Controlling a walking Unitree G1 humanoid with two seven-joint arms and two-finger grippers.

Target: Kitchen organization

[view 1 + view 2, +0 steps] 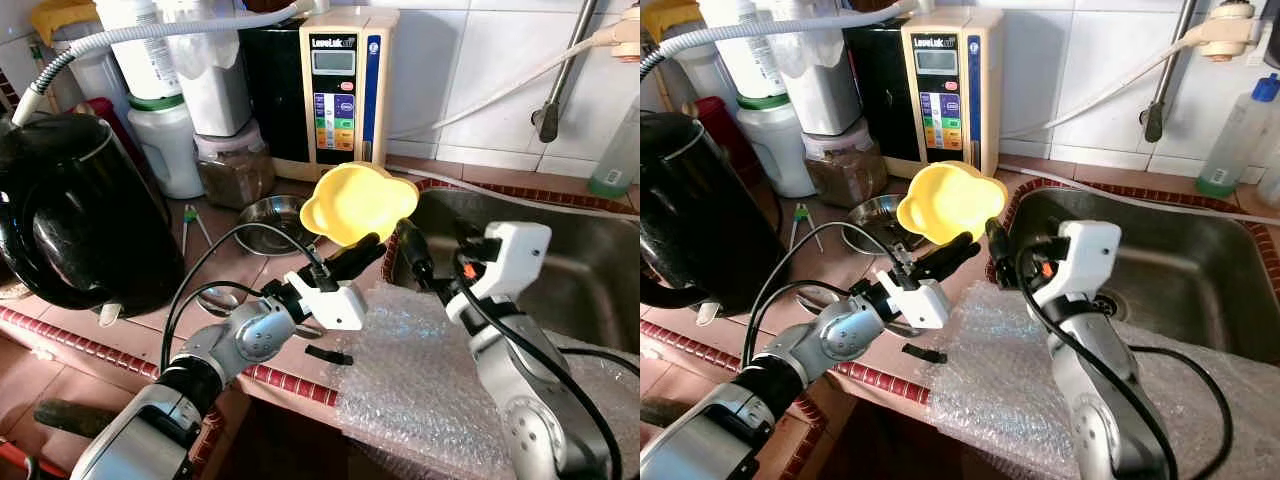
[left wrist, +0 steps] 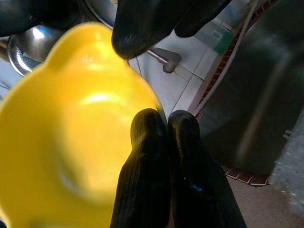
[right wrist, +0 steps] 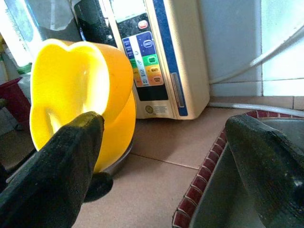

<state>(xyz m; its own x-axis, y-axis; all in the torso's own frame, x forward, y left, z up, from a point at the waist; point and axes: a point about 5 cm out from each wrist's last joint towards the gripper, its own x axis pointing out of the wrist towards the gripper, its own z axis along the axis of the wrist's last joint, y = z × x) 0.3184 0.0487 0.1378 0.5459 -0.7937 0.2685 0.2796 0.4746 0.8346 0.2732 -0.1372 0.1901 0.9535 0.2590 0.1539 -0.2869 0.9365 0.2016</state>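
Observation:
A yellow plastic bowl (image 1: 355,200) hangs tilted above the counter, between a steel dish and the sink. My left gripper (image 1: 368,247) reaches up from below and is shut on the bowl's lower rim. In the left wrist view its two fingers (image 2: 148,142) are pressed together at the edge of the bowl (image 2: 71,133). My right gripper (image 1: 438,250) stands open just right of the bowl, over the sink's left rim. In the right wrist view one finger (image 3: 71,152) lies close in front of the bowl (image 3: 80,90), and the other is far apart from it.
A black kettle (image 1: 70,210) stands at the left. Jars and a water ioniser (image 1: 345,90) line the back wall. A steel dish (image 1: 265,215) lies under the bowl. The sink (image 1: 570,275) is at the right, with bubble wrap (image 1: 420,370) over the front edge.

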